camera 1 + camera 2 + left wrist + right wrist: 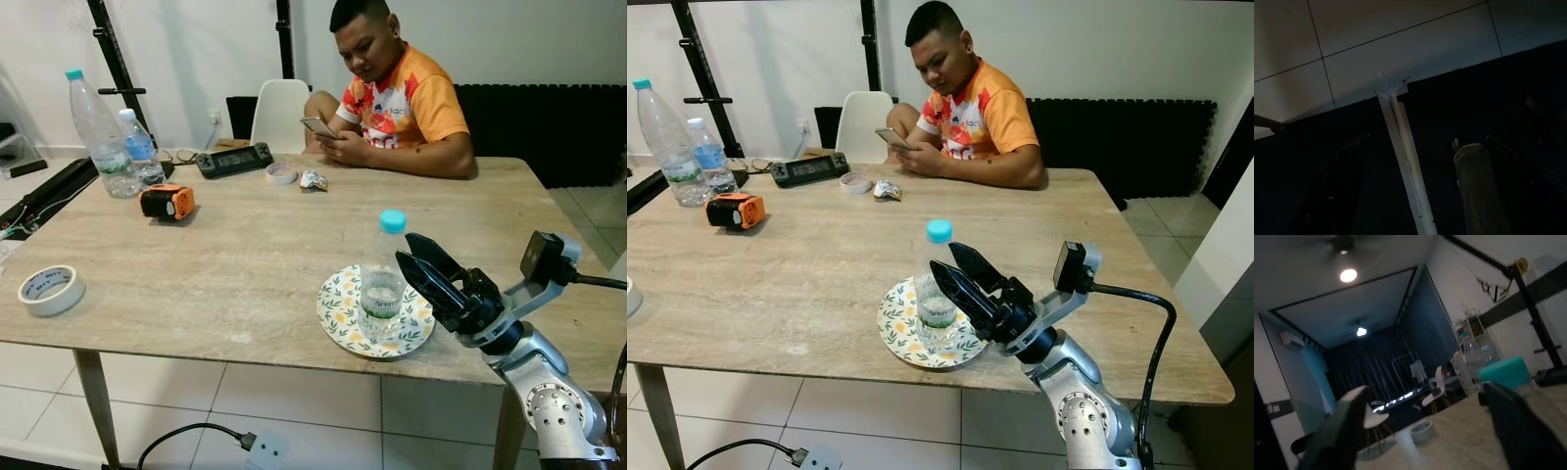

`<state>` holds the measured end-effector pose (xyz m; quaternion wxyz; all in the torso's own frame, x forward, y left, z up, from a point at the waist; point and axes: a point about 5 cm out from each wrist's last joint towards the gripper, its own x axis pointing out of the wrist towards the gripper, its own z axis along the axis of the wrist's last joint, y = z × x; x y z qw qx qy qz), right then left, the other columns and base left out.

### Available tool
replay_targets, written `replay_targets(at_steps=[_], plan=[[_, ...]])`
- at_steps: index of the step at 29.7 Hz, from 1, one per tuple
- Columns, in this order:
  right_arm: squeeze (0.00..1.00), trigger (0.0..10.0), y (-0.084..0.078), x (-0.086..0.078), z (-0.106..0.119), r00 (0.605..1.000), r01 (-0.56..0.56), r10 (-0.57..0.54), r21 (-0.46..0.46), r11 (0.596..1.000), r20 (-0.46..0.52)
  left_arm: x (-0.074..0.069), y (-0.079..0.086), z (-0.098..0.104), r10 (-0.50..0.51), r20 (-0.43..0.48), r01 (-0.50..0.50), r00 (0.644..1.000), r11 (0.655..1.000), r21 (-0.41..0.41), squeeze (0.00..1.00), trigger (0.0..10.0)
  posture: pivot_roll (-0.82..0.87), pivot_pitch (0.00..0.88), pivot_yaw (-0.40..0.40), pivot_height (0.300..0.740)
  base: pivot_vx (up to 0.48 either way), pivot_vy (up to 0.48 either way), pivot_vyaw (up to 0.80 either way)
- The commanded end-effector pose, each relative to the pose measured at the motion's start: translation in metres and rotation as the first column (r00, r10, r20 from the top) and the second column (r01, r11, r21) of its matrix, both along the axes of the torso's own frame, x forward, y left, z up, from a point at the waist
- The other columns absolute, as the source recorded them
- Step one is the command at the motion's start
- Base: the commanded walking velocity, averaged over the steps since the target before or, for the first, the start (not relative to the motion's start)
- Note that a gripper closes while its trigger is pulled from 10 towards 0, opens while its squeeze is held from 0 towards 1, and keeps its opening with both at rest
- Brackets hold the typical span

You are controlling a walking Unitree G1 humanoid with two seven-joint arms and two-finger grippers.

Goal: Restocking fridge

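Right gripper [955, 266], fingers spread wide, poised just beside the capped water bottle [382, 279] standing upright on the floral plate [338, 313] near the table's [196, 264] front edge; best closed squarely around mid-body to avoid tipping.

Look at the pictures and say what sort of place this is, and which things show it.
Probably a dining area in a home: a wooden table on a tiled floor, a flowered plate with a water bottle on it, and a person seated at the far side.
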<state>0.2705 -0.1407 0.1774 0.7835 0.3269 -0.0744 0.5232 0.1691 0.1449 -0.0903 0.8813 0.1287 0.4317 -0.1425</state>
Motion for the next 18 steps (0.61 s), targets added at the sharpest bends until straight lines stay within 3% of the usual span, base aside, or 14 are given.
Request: replay_targets(at_steps=[1, 8, 14, 18], plan=[[1.00, 10.0, 0.000, -0.004, 0.002, 1.000, -0.019, 0.019, -0.006, 1.000, 0.004, -0.001, -0.001, 0.000, -0.016, -0.005, 0.016, 1.000, 1.000, 0.007, 0.00, 10.0, -0.02, 0.020, 0.002, 0.734, 0.000, 0.000, 0.00], [1.00, 10.0, -0.002, 0.007, -0.003, 0.995, 0.096, -0.093, -0.136, 0.986, 0.032, 0.000, 0.000, 0.000, -0.020, -0.005, 0.021, 1.000, 1.000, 0.009, 0.00, 10.0, -0.02, 0.018, 0.005, 0.734, 0.000, 0.000, 0.00], [1.00, 10.0, -0.007, 0.017, -0.001, 0.982, 0.185, -0.178, -0.174, 0.967, 0.056, 0.000, 0.000, 0.000, -0.024, -0.004, 0.024, 1.000, 1.000, 0.013, 0.00, 10.0, -0.02, 0.018, 0.005, 0.734, 0.000, 0.000, 0.00], [1.00, 10.0, -0.005, 0.017, 0.001, 0.984, 0.173, -0.160, -0.213, 0.962, 0.077, -0.001, 0.000, 0.000, -0.024, -0.006, 0.024, 1.000, 1.000, 0.013, 0.00, 10.0, -0.02, 0.019, 0.005, 0.734, 0.000, 0.000, 0.00]])
